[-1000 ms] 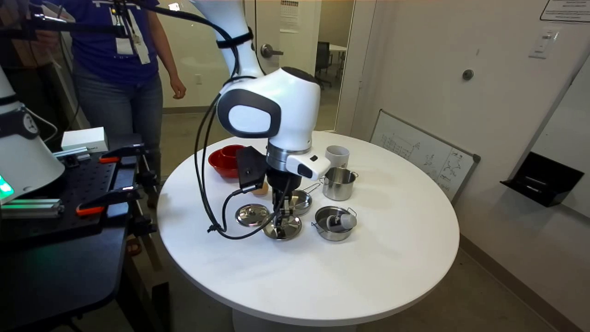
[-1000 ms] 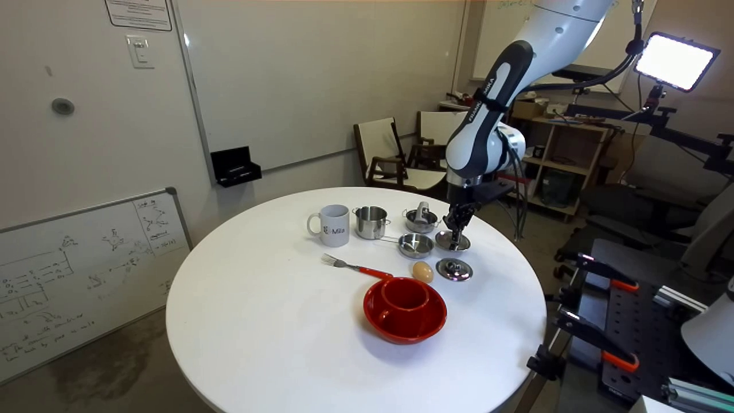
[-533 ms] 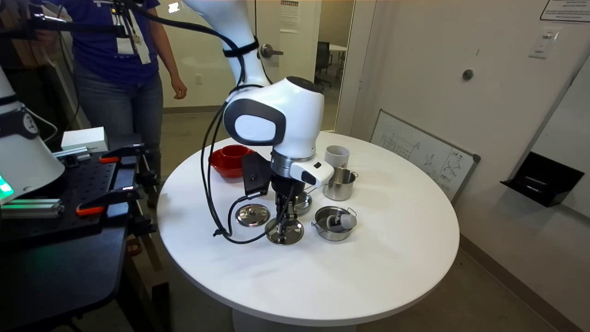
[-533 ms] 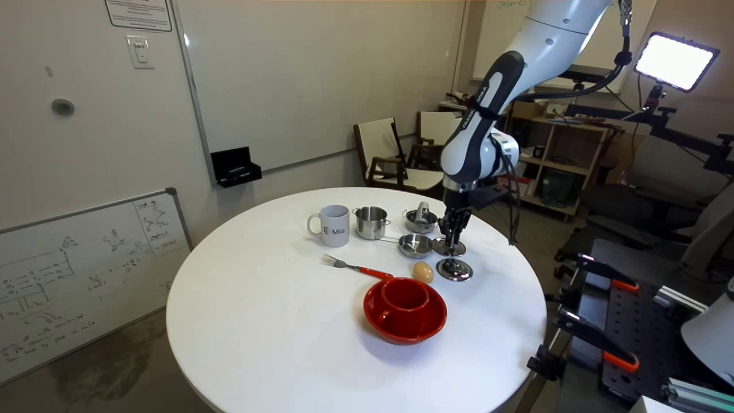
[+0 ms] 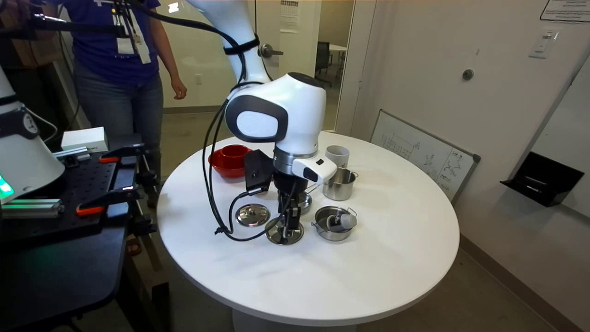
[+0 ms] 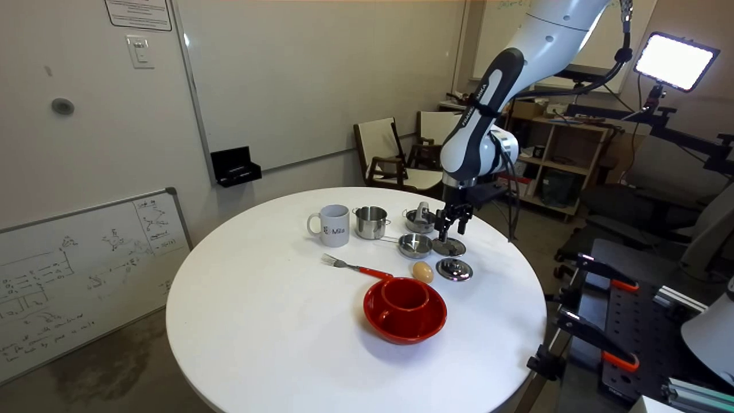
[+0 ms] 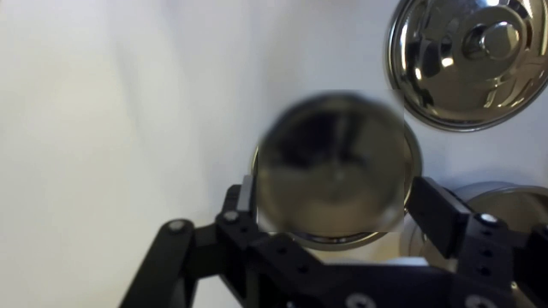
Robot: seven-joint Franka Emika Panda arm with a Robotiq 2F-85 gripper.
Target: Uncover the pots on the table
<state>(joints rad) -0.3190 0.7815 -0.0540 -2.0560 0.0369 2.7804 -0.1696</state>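
Observation:
On the white table (image 6: pixel 275 321) stand the pots, shiny steel and without lids on them: a tall one (image 6: pixel 371 225), a low one (image 5: pixel 334 236) with a grey-white object inside, and a shallow one with a long handle (image 6: pixel 416 246). Two round steel lids rest on the tabletop; one lid (image 6: pixel 455 269) has its knob up. Directly above the other lid (image 6: pixel 449 248) is my gripper (image 6: pixel 452 233), its jaws spread wide. In the wrist view my gripper (image 7: pixel 337 184) has a finger on either side of that lid (image 7: pixel 334 241), whose middle looks blurred, and holds nothing.
A red bowl (image 6: pixel 404 332) with a red cup (image 6: pixel 405 295) inside, an egg (image 6: pixel 423 272) and a red-handled fork (image 6: pixel 367 269) lie near the lids. The grey mug (image 6: pixel 334 225) stands beside the tall pot. The low pot is close to the gripper in both exterior views.
One second ago the jaws were closed at the lid. The lid has shifted slightly and come down flat on the table; the jaws have opened and let go of it.

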